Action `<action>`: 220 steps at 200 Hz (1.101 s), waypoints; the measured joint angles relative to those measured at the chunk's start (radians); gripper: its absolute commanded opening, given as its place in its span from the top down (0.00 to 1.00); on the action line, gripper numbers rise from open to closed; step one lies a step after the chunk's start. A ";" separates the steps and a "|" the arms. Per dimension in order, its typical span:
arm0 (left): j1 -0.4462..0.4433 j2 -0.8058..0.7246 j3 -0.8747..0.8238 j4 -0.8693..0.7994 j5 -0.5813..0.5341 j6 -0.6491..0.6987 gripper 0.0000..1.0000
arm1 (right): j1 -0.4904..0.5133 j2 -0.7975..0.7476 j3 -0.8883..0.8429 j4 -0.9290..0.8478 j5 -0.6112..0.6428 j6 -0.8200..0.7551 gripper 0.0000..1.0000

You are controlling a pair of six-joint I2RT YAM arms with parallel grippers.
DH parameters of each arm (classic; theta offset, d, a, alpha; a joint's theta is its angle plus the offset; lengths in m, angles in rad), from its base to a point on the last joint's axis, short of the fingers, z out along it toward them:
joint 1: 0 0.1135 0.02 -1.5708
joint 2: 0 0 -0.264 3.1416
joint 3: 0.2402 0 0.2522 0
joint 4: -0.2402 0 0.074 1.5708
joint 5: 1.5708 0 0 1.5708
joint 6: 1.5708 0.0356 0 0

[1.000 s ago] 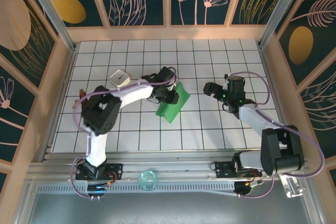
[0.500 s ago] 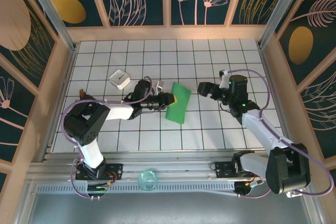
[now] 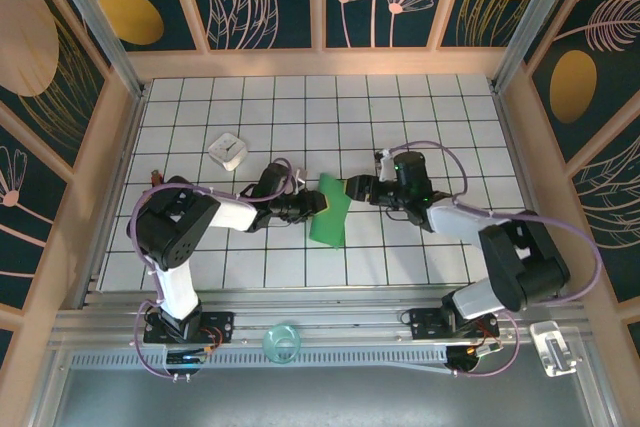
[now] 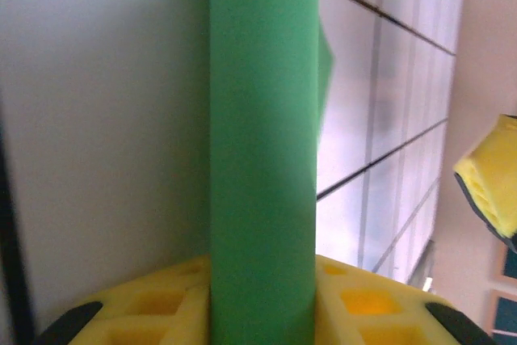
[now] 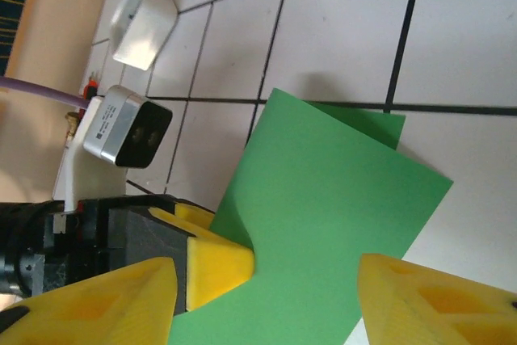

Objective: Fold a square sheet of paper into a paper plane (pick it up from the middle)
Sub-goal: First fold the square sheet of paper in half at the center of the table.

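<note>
Green paper (image 3: 329, 215) — folded, long axis near-to-far — between left fingers (image 4: 363, 303); right fingers (image 5: 420, 305) spread.

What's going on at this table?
Two robot arms are working a folded green sheet of paper over a tiled table. The left hand is part open around one edge. The right hand is open, fingers either side of the opposite edge, not gripping yet. A small white box sits apart.
</note>
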 measured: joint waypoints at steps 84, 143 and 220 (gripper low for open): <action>-0.006 -0.010 0.010 -0.021 -0.012 0.063 0.54 | 0.019 0.258 0.082 0.085 -0.002 0.053 0.61; -0.030 -0.037 0.084 -0.190 -0.084 0.173 0.37 | 0.019 0.311 0.113 0.111 0.004 0.056 0.64; -0.071 -0.018 0.217 -0.442 -0.238 0.291 0.40 | 0.020 0.349 0.143 0.137 -0.014 0.076 0.66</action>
